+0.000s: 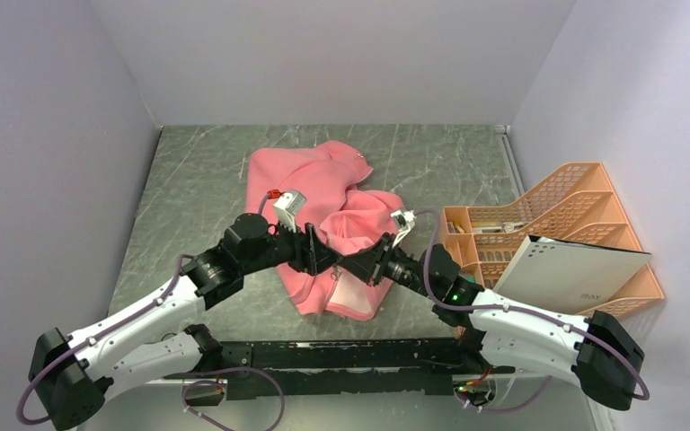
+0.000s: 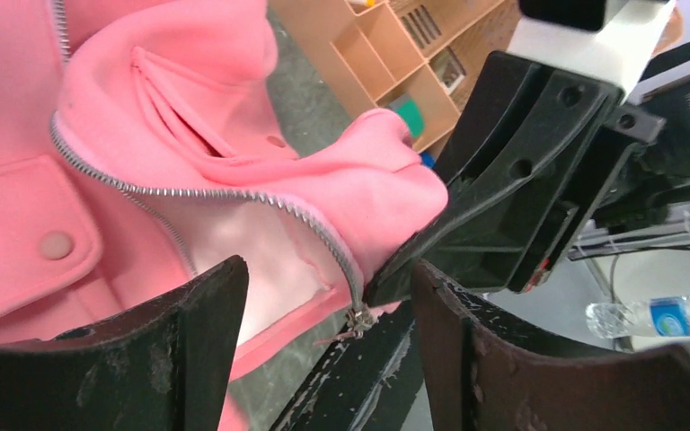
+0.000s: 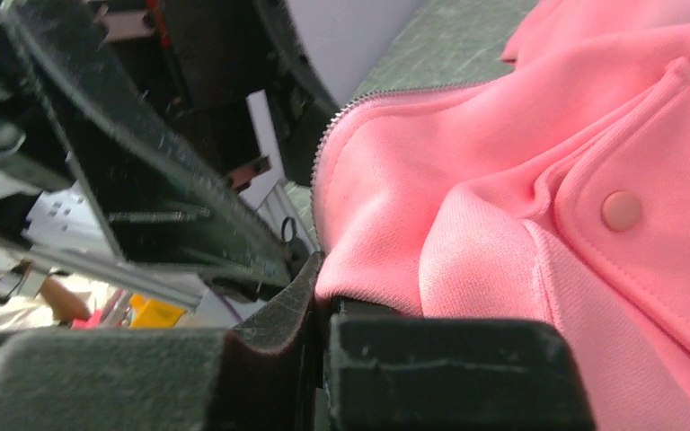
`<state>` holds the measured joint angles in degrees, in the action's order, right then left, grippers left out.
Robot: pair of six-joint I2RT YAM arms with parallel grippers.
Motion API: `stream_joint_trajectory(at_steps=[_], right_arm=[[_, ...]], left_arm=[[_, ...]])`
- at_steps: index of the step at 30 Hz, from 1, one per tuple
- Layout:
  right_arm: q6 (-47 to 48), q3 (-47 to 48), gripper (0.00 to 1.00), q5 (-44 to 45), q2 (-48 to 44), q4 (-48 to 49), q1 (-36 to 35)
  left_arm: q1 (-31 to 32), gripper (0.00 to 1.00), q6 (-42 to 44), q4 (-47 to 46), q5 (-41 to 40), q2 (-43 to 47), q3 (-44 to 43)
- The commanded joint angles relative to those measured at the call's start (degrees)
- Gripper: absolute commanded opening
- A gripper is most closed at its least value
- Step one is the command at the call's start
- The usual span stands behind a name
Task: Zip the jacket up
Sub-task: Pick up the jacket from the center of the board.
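Right gripper tight on jacket; left gripper wide.

In the top view the left arm and the right arm cover the front of the jacket; I can make out only a bit of its zipper there.

Soft, matt pink knit cloth on the jacket, smoother and paler on its lining. Bright silvery metal in the zipper teeth; matt pink snap. Black plastic for the left fingers, dull, scuffed and dusty. Grainy, rough black pads on the right. Dark marbled table, faint sheen. Peach perforated plastic organizer. Clear glossy plastic bottle.
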<state>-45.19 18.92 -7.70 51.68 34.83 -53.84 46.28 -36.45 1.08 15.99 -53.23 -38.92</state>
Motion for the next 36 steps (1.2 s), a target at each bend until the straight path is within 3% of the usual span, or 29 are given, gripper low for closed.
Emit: stream_joint_trajectory(at_steps=[1, 8, 14, 17, 24, 30, 36], right_arm=[[0.83, 8.18, 0.0, 5.76, 1.9, -11.39, 0.43], [2.41, 9.75, 0.0, 16.04, -1.78, -19.17, 0.6], [3.06, 9.7, 0.0, 14.81, -2.79, -20.95, 2.05], [1.82, 9.39, 0.0, 17.27, -4.31, -23.27, 3.44], [-3.5, 9.94, 0.0, 27.02, -7.34, -35.37, 6.09], [-3.69, 8.75, 0.0, 24.23, -8.19, -37.06, 7.73], [0.03, 7.79, 0.0, 18.66, -9.82, -32.93, 7.96]], left_arm=[[0.12, 0.71, 4.44, 7.88, -6.99, 2.44, -3.46], [0.12, 0.8, 5.94, 16.4, -15.89, 7.14, -3.92], [1.1, 0.8, 4.27, 24.09, -17.34, 6.79, -5.3], [5.63, 0.79, 0.38, 27.4, -21.2, 8.67, -2.86], [23.81, 0.77, -11.52, 35.26, -33.65, 4.88, -1.62], [28.99, 0.76, -15.18, 33.44, -34.01, -1.67, -0.26], [29.52, 0.76, -17.11, 35.15, -37.49, -3.82, -0.82]])
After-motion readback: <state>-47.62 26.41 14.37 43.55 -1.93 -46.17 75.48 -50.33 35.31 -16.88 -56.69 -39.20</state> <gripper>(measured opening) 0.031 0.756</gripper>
